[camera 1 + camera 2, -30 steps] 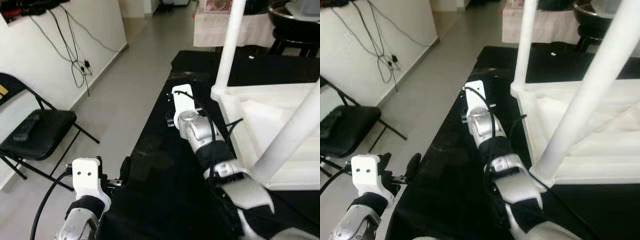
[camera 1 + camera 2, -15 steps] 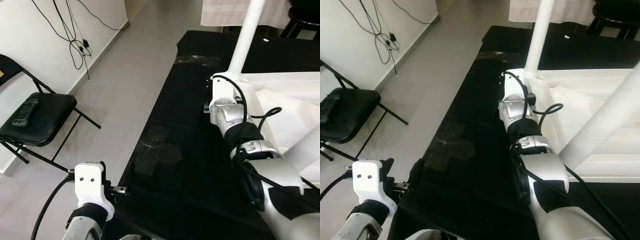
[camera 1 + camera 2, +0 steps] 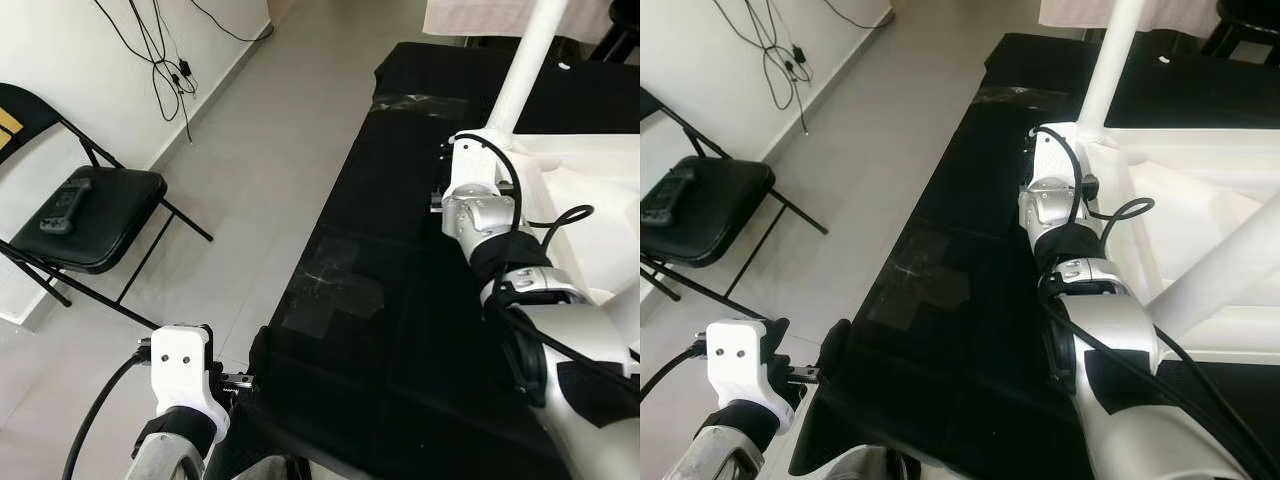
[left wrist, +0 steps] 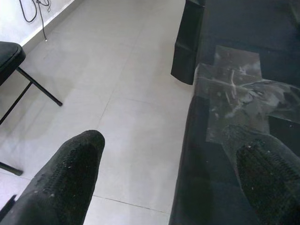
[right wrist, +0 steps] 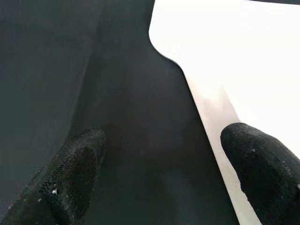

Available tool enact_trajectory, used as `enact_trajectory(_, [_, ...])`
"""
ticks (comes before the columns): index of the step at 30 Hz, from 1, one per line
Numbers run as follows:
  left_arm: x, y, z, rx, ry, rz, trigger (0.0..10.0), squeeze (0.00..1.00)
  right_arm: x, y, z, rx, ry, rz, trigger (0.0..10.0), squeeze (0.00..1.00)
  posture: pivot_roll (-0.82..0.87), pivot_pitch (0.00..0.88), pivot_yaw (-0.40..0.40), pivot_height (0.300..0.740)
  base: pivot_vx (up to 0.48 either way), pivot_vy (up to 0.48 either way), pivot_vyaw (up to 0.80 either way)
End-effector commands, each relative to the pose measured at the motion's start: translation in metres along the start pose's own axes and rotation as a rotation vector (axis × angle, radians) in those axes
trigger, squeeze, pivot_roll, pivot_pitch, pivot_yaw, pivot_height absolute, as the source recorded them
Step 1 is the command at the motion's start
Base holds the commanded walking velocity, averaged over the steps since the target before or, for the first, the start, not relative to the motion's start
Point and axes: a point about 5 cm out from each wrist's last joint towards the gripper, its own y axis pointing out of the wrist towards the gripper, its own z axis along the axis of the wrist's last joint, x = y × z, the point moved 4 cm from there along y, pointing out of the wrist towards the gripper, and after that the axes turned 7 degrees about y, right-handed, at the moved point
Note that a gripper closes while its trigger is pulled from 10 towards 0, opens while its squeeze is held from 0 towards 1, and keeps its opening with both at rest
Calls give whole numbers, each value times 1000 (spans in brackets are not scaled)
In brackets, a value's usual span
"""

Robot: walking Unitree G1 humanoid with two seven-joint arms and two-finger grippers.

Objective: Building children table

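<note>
Going left to right: there's a black folding chair point(image 3: 85, 215) sitting by the wall with a small dark device point(image 3: 62, 207) lying on its seat, and none of that is mattering for the build. Next the left gripper point(image 4: 166, 180) is hanging off the near left edge of the black-covered work surface point(image 3: 400, 330), fingers spread wide apart with nothing between them, 1 finger over bare floor point(image 3: 250, 170) and the other over a patch of clear tape point(image 4: 236, 101) stuck on the black cover. It's well apart from the job. Then the right gripper point(image 5: 171, 176) is reaching forward along the cover, also spread apart and empty, and it's the nearer arm by a lot: its wrist view is showing the rounded corner of the white tabletop point(image 5: 225, 51) lying just ahead and off to its right-hand finger. The kids' table is lying upside down on the cover at the robot's right, top face down, with 1 white leg point(image 3: 525, 60) standing up from that near corner and another white leg point(image 3: 1220, 280) rising closer to the camera, so both long axes are pointing up off the underside. My guess is the right gripper is working in toward that corner, at the leg's base.
</note>
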Motion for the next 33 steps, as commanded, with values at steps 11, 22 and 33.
enact_trajectory(11, [-2, -3, 0, -14, -12, 8, 10000, 0, 31, 3, 34, 108, 37, -97, 10000, 0, 8, 260, 38, 740, 0, 0, 0])
enact_trajectory(22, [-2, -3, -1, -16, -21, 9, 10000, 0, 34, 9, 8, -27, -18, -81, 10000, 0, 1, 261, 33, 740, 0, 0, 0])
enact_trajectory(33, [-2, -2, -1, -18, -26, 8, 10000, 0, 1, 3, -33, -264, 62, 154, 10000, 0, -3, 255, 30, 740, 0, 0, 0])
